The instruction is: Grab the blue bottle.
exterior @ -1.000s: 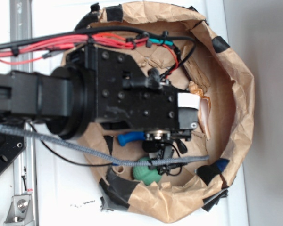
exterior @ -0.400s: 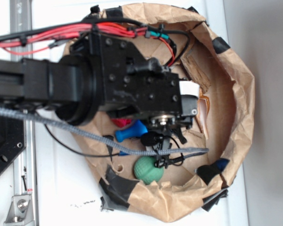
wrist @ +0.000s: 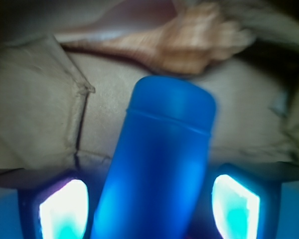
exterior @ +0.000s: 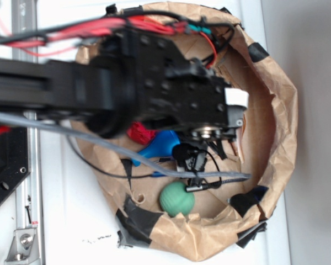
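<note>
The blue bottle [wrist: 162, 164] lies in the brown paper-lined basket [exterior: 278, 105]. In the wrist view its long axis runs up the picture, leaning slightly right, its flat wide end away from the camera and toward a tan shell-like object [wrist: 189, 42]. The near end is cut off by the lower edge. It sits between the two fingers [wrist: 62, 209] of the gripper [wrist: 149, 209], which show as glowing pads on either side (gaps remain on both sides, so the jaws stand apart around it, not visibly pressing).

In the exterior view only part of the bottle shows, slanting from lower left to upper right under the black arm [exterior: 127, 83]; the rest is hidden. A red object [exterior: 139, 132] peeks out beside it. A green ball [exterior: 176, 199] lies apart, nearer the basket's lower wall.
</note>
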### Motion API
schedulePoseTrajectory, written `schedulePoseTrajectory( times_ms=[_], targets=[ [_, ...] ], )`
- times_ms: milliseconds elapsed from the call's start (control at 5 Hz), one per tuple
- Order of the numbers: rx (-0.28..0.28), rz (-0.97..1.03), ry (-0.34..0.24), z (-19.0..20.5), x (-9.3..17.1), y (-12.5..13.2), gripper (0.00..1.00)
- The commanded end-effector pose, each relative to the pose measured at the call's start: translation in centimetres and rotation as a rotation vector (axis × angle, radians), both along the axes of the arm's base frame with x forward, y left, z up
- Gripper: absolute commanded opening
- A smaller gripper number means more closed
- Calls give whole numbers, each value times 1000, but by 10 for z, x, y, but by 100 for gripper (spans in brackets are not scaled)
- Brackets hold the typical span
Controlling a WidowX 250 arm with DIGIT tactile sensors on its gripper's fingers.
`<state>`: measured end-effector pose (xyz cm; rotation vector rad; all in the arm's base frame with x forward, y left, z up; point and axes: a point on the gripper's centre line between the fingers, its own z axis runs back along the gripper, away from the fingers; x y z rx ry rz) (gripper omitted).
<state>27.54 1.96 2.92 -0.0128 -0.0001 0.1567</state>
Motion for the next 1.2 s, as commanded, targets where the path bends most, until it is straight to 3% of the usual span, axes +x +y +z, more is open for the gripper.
schedulePoseTrajectory(
  times_ms=[0, 200, 400, 600, 800, 1000],
  targets=[
    [1, 18, 2, -4, 11, 4, 0],
    [49, -108, -34, 36, 11, 3, 0],
    [-200, -255, -177, 84, 13, -4, 0],
    [-124, -198, -228, 134, 9, 8, 0],
    [-159, -193, -193, 169, 7, 6, 0],
    [-84, -209, -178, 164, 4, 3, 0]
  ],
)
